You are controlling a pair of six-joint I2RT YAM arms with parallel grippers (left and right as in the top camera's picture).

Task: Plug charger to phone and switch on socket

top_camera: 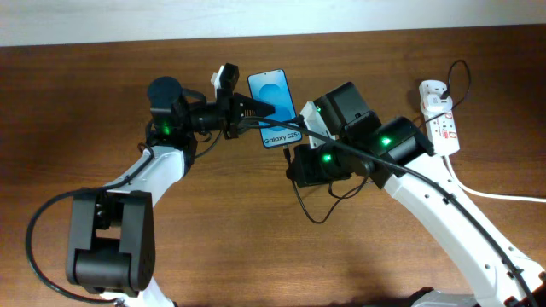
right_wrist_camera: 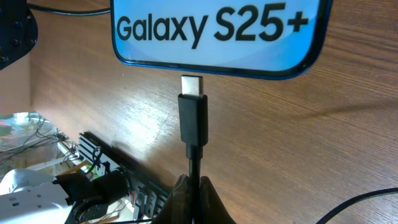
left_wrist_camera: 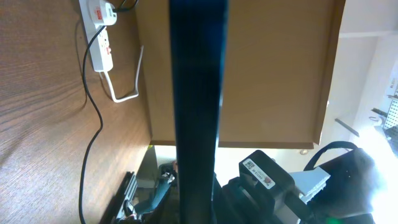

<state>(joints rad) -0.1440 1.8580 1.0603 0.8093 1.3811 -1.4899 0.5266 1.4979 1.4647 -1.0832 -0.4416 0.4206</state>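
The phone point(top_camera: 275, 107), blue screen reading "Galaxy S25+", is held off the table by my left gripper point(top_camera: 254, 111), which is shut on its side. In the left wrist view the phone point(left_wrist_camera: 198, 93) stands edge-on between the fingers point(left_wrist_camera: 196, 202). My right gripper point(right_wrist_camera: 194, 186) is shut on the charger point(right_wrist_camera: 193, 118) just behind its plug. The metal tip points at the phone's bottom edge point(right_wrist_camera: 217, 37), a small gap short of it. In the overhead view the right gripper point(top_camera: 299, 156) sits just below the phone. The socket point(top_camera: 440, 119) lies at the far right.
The thin black charger cable loops on the table under the right arm point(top_camera: 311, 209) and runs to the socket point(left_wrist_camera: 99, 37). A thick white cord point(top_camera: 503, 196) leaves the socket toward the right edge. The table's far edge is close behind the phone.
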